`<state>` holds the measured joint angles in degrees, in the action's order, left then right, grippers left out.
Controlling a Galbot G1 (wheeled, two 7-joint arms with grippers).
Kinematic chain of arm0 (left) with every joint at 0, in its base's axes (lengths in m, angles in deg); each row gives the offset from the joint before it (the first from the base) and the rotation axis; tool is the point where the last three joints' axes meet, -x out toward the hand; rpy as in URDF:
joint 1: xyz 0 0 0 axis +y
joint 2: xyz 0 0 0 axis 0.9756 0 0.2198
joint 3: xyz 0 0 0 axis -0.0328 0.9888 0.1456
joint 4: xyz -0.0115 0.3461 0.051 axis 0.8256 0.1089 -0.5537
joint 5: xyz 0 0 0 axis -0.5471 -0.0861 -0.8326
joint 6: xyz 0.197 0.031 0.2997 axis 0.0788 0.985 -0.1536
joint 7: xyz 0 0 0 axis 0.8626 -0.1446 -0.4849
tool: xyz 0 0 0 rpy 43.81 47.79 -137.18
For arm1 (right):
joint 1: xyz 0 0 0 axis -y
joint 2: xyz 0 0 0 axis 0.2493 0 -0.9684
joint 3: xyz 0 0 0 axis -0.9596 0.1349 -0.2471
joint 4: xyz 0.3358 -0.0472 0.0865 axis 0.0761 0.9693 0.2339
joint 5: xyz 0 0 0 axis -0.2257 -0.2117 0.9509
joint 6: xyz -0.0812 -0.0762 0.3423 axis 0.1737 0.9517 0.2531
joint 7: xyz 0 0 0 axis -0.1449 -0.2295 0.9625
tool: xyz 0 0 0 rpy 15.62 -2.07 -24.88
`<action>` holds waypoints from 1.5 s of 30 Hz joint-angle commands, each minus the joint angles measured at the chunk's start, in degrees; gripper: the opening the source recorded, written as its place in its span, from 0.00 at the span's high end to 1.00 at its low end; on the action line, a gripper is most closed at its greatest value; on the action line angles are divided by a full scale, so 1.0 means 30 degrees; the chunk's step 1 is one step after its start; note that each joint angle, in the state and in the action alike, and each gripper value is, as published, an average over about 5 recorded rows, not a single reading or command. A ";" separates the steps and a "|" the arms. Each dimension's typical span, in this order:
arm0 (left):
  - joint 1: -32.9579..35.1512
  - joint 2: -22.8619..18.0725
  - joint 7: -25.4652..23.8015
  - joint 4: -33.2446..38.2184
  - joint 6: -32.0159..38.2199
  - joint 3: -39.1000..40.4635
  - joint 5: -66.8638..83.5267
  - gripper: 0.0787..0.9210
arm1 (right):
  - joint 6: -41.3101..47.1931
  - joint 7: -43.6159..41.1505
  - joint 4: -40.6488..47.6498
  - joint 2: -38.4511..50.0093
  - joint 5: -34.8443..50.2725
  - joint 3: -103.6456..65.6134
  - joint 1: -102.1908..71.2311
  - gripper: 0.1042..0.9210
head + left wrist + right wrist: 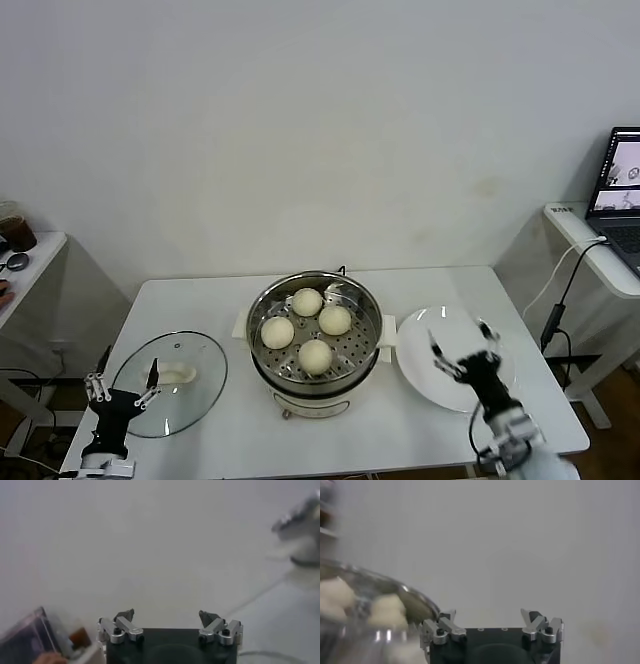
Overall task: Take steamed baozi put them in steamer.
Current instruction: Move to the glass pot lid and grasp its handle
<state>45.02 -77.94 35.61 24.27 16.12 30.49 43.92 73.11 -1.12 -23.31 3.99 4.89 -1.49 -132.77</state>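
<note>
Several pale round baozi (pixel 307 301) lie on the perforated floor of the shiny steel steamer (pixel 366 345) at the middle of the white table. My right gripper (pixel 460 338) hangs open and empty over a bare white plate (pixel 420 372) to the steamer's right. In the right wrist view that gripper (pixel 488 614) holds nothing, with the steamer rim (pixel 415 592) and baozi (pixel 385 611) blurred beside it. At the table's front left my left gripper (pixel 128 368) stands open and empty at the edge of the glass lid (pixel 190 395). The left wrist view shows this gripper (pixel 167 615) with the steamer (pixel 300 530) far off.
The glass lid lies flat with a white handle (pixel 177 374) at its middle. A side table with a laptop (pixel 620 185) and a hanging cable (pixel 556 300) stands at the right. Another small table (pixel 25 262) with cups is at the far left.
</note>
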 commanded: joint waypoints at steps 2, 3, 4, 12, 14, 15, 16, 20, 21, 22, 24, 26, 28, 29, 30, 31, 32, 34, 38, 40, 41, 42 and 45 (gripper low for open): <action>-0.1536 0.2760 0.1753 -0.5213 0.1706 0.0829 -1.4548 0.12 | -0.0296 0.0498 -0.0208 -0.3754 0.0112 -0.3402 -0.2976 0.12; -0.1656 0.2889 0.1686 -0.5420 0.1647 0.0964 -1.4776 0.12 | -0.0322 0.0536 -0.0265 -0.3824 0.0132 -0.3347 -0.3086 0.12; -0.1746 0.2998 0.1607 -0.5560 0.1555 0.1082 -1.4888 0.12 | -0.0343 0.0544 -0.0355 -0.3872 0.0148 -0.3298 -0.3193 0.12; -0.2689 0.3267 0.1246 -0.6532 0.0963 0.1221 -1.4924 0.12 | -0.0585 0.0505 -0.0781 -0.4008 -0.0082 -0.3113 -0.3650 0.12; -0.3002 0.3372 0.1209 -0.6875 0.0901 0.1190 -1.4794 0.12 | -0.0621 0.0500 -0.0814 -0.4018 -0.0143 -0.2997 -0.3730 0.12; -0.3176 0.3417 0.1217 -0.7082 0.0892 0.1173 -1.4724 0.12 | -0.0635 0.0497 -0.0828 -0.4023 -0.0182 -0.2924 -0.3769 0.12; -0.3346 0.3452 0.1233 -0.7259 0.0899 0.1162 -1.4656 0.12 | -0.0645 0.0495 -0.0835 -0.4028 -0.0223 -0.2846 -0.3802 0.12; -0.4065 0.3501 0.1356 -0.7880 0.0962 0.1207 -1.4468 0.12 | -0.0620 0.0481 -0.0801 -0.4032 -0.0318 -0.2618 -0.3862 0.12; -0.4259 0.3483 0.1375 -0.8014 0.0979 0.1234 -1.4454 0.12 | -0.0606 0.0476 -0.0781 -0.4032 -0.0333 -0.2585 -0.3855 0.12; -0.4455 0.3463 0.1387 -0.8118 0.0993 0.1271 -1.4447 0.12 | -0.0587 0.0472 -0.0763 -0.4033 -0.0345 -0.2552 -0.3845 0.12; -0.4882 0.3407 0.1384 -0.8304 0.1019 0.1358 -1.4449 0.12 | -0.0555 0.0459 -0.0743 -0.4031 -0.0372 -0.2490 -0.3825 0.12; -0.5326 0.3346 0.1362 -0.8459 0.1025 0.1457 -1.4468 0.12 | -0.0531 0.0444 -0.0733 -0.4033 -0.0391 -0.2427 -0.3819 0.12; -0.5748 0.3281 0.1338 -0.8604 0.1022 0.1539 -1.4490 0.12 | -0.0528 0.0431 -0.0714 -0.4034 -0.0421 -0.2386 -0.3821 0.12; -0.5947 0.3257 0.1302 -0.8673 0.1014 0.1582 -1.4498 0.12 | -0.0528 0.0426 -0.0701 -0.4034 -0.0434 -0.2373 -0.3823 0.12; -0.6113 0.3242 0.1267 -0.8744 0.1011 0.1627 -1.4499 0.12 | -0.0529 0.0415 -0.0686 -0.4033 -0.0450 -0.2365 -0.3827 0.12; -0.6274 0.3229 0.1225 -0.8831 0.1007 0.1678 -1.4501 0.12 | -0.0528 0.0398 -0.0666 -0.4032 -0.0469 -0.2359 -0.3829 0.12; -0.6438 0.3215 0.1183 -0.8929 0.1004 0.1733 -1.4504 0.12 | -0.0522 0.0381 -0.0649 -0.4031 -0.0480 -0.2357 -0.3830 0.12; -0.6730 0.3185 0.1104 -0.9164 0.1014 0.1839 -1.4503 0.12 | -0.0502 0.0342 -0.0608 -0.4028 -0.0498 -0.2356 -0.3820 0.12; -0.7269 0.3108 0.0911 -0.9728 0.1051 0.2029 -1.4489 0.12 | -0.0470 0.0304 -0.0530 -0.4026 -0.0552 -0.2334 -0.3811 0.12; -0.7431 0.3053 0.0814 -0.9954 0.1056 0.2090 -1.4481 0.12 | -0.0464 0.0288 -0.0460 -0.4026 -0.0611 -0.2305 -0.3812 0.12; -0.7473 0.3025 0.0774 -1.0022 0.1057 0.2106 -1.4478 0.12 | -0.0466 0.0282 -0.0424 -0.4025 -0.0644 -0.2286 -0.3811 0.12; -0.7500 0.2994 0.0736 -1.0095 0.1057 0.2120 -1.4475 0.13 | -0.0471 0.0276 -0.0391 -0.4025 -0.0674 -0.2265 -0.3811 0.12; -0.7506 0.2923 0.0646 -1.0207 0.1100 0.2140 -1.4466 0.19 | -0.0473 0.0269 -0.0340 -0.4026 -0.0731 -0.2167 -0.3811 0.12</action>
<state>25.16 -69.30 38.01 -3.87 19.33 36.61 1.22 71.68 -0.31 -24.47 -7.87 2.89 -8.15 -143.98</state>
